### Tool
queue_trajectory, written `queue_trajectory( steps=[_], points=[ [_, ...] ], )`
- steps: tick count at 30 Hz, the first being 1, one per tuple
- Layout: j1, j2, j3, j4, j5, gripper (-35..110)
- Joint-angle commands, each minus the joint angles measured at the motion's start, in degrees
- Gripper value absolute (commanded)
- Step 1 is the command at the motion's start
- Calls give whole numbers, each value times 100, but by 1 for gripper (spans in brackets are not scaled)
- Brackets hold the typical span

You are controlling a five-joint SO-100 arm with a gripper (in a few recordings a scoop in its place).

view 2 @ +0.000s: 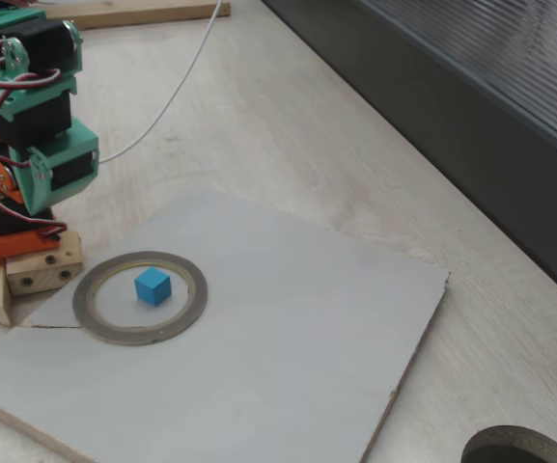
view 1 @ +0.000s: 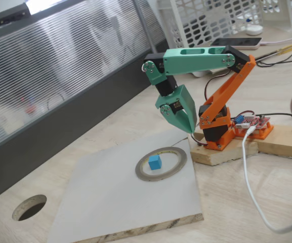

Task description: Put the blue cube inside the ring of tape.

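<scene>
The blue cube [view 1: 155, 162] [view 2: 152, 286] sits inside the ring of tape [view 1: 161, 163] [view 2: 140, 298], clear of its rim. The tool [view 1: 190, 129] hangs beside the ring, empty, fingers together. The ring lies on a grey board [view 1: 115, 202] [view 2: 278, 328].

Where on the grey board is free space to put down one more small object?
The grey board is bare between the ring of tape and its far edges. Crowded: the ring, holding the blue cube, beside the arm's base.
</scene>
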Motion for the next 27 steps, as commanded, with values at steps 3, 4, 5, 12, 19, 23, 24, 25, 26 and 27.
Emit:
queue_trajectory(
  steps=[3, 4, 5, 12, 19, 23, 24, 25, 26, 27],
  points=[
    [70, 439, 105, 132, 26, 0],
    [70, 439, 105, 132, 35, 0],
    [70, 439, 105, 132, 44, 0],
    [70, 360, 158, -404, 70, 0],
    [53, 352, 158, -439, 70, 0],
    [62, 352, 158, -466, 70, 0],
    [62, 352, 158, -466, 70, 0],
    [62, 352, 158, -466, 70, 0],
    [62, 352, 158, -466, 62, 0],
    [70, 352, 158, -466, 44, 0]
  ],
)
